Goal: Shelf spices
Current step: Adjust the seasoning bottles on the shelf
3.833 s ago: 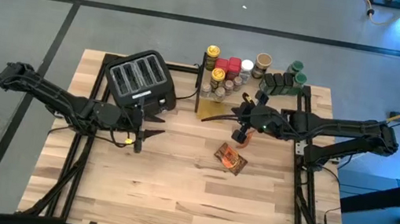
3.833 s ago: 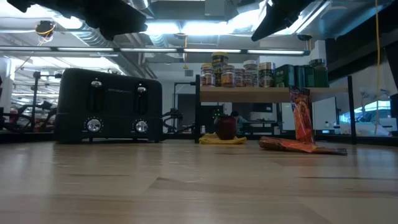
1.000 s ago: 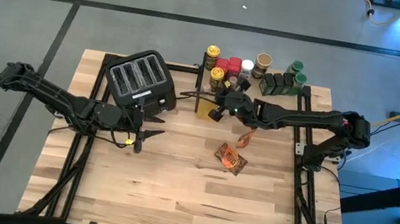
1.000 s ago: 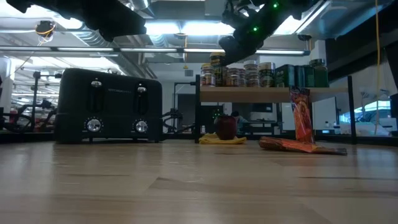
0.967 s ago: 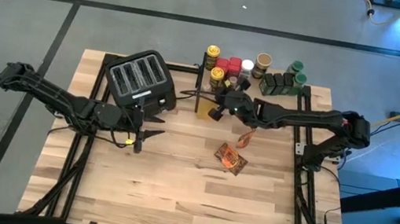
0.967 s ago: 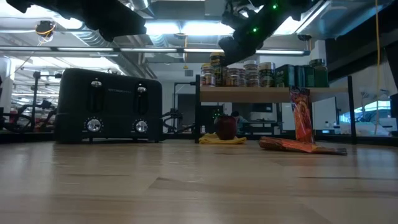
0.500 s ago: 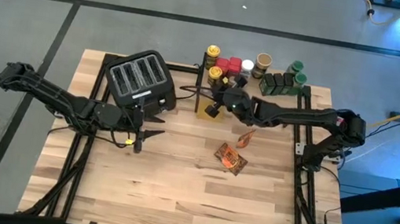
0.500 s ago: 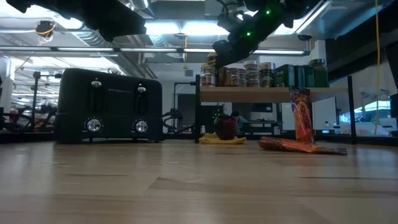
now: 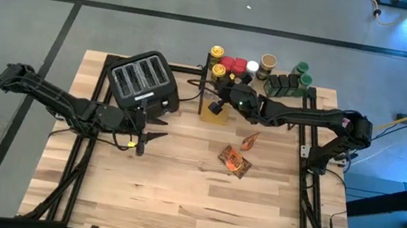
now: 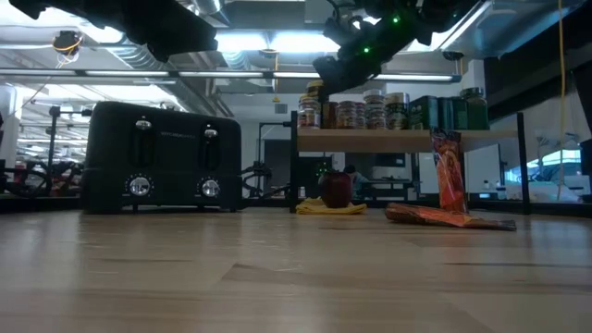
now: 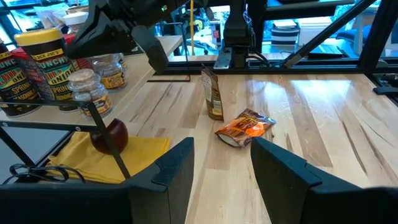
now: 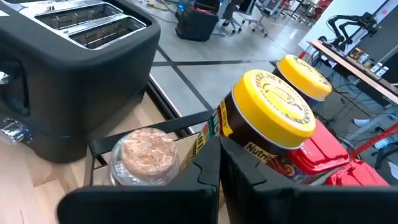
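Several spice jars stand on the shelf (image 10: 407,139) at the table's far side, among them a yellow-lidded jar (image 12: 270,109) and a glass jar (image 12: 146,155) at its left end. One orange-brown packet (image 9: 234,161) lies flat on the table. Another packet (image 10: 449,176) stands upright in front of the shelf. My right gripper (image 12: 219,142) is shut and hovers over the shelf's left end (image 9: 220,100), its fingers between the glass jar and the yellow-lidded jar. My left gripper (image 11: 221,174) waits open in front of the toaster (image 9: 144,81), holding nothing. My right gripper's shut fingers (image 12: 211,162) come slanting down from the table's right and stand close against the yellow-lidded jar's side (image 12: 245,146). Whether they touch it I cannot tell.
The black toaster stands left of the shelf. Under the shelf a red round thing (image 10: 336,190) sits on a yellow cloth (image 9: 211,115). Bare tabletop (image 9: 175,199) spreads across the near half of the table.
My right gripper has moved a little toward the table's left edge above the shelf, rolling slightly, and has stayed shut. It now stands over the jars at the shelf's left end.
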`<action>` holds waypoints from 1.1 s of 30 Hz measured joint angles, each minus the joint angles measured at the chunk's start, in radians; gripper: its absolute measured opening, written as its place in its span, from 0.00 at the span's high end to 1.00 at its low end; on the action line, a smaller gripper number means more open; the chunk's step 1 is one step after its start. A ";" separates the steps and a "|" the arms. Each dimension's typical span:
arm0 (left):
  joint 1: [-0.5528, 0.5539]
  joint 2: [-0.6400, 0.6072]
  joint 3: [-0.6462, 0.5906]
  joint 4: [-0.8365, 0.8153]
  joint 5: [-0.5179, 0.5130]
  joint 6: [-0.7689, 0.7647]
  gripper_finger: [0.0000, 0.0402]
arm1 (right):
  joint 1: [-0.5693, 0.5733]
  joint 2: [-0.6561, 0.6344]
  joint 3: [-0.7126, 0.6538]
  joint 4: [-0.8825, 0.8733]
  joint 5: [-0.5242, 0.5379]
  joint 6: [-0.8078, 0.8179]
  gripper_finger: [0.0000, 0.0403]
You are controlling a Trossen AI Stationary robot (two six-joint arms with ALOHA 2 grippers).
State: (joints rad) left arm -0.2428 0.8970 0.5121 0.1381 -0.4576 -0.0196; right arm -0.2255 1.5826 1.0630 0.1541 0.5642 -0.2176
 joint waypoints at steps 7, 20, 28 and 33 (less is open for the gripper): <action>0.000 0.000 0.000 0.000 0.000 0.000 0.62 | 0.041 -0.021 0.000 0.003 0.011 -0.009 0.97; 0.000 0.000 0.000 -0.001 0.000 -0.004 0.62 | 0.048 -0.056 0.000 -0.057 0.079 -0.071 0.97; 0.000 0.000 0.000 0.000 0.000 -0.004 0.62 | -0.009 -0.011 0.000 -0.043 0.009 -0.044 0.97; 0.000 0.000 0.000 0.000 0.000 -0.004 0.62 | -0.020 0.027 0.000 0.015 -0.005 -0.045 0.97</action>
State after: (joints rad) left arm -0.2424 0.8970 0.5121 0.1380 -0.4579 -0.0235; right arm -0.2451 1.6093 1.0630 0.1693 0.5591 -0.2625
